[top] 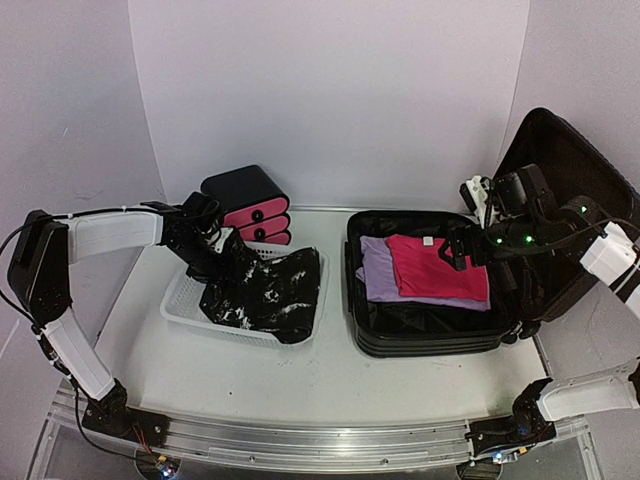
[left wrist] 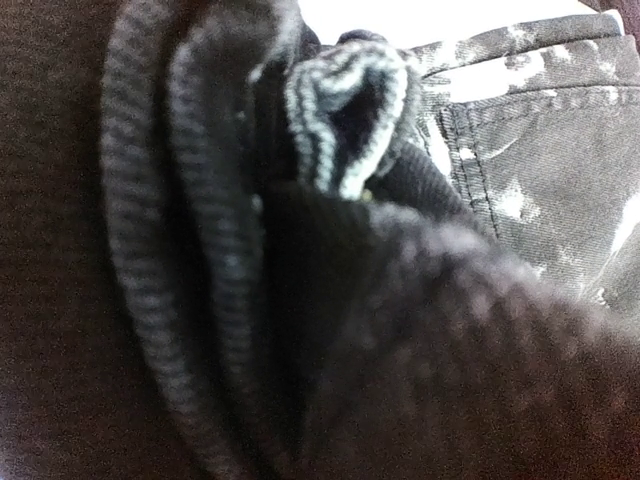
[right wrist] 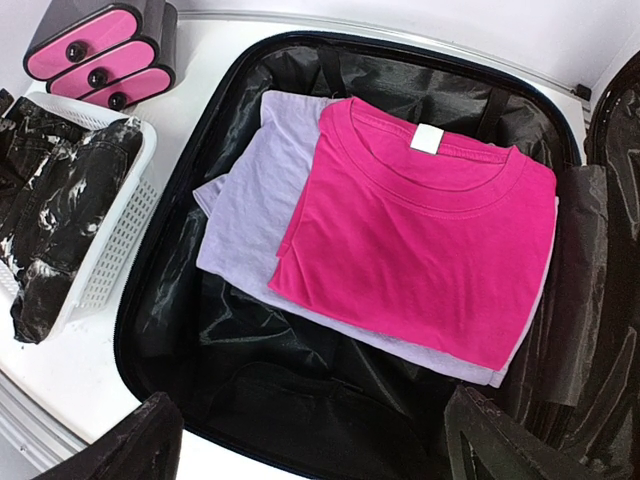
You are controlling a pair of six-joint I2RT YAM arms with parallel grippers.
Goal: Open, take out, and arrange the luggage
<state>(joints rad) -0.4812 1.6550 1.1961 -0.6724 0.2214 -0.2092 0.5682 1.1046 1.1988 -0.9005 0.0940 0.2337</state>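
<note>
Dark garment (left wrist: 300, 300) fills the left wrist lens, bunched in ribbed folds. Your left gripper (top: 205, 240) is buried in this speckled cloth over the white basket (top: 180, 300), evidently to lay it there. Its fingers are hidden, so you cannot tell whether they clamp it. Your right gripper (right wrist: 315, 445) hangs empty, fingers wide apart, above the luggage (top: 430, 340). The luggage lies open on the right half of the counter (top: 330, 390), with its lid (top: 570, 170) stood up at the right, leaving the contents reachable. Inside, a folded pink shirt (right wrist: 430, 240) overlaps a lilac shirt (right wrist: 250, 210), neither yet removed. Farthest back, a drawer box (top: 250, 200) stands behind the basket.
</note>
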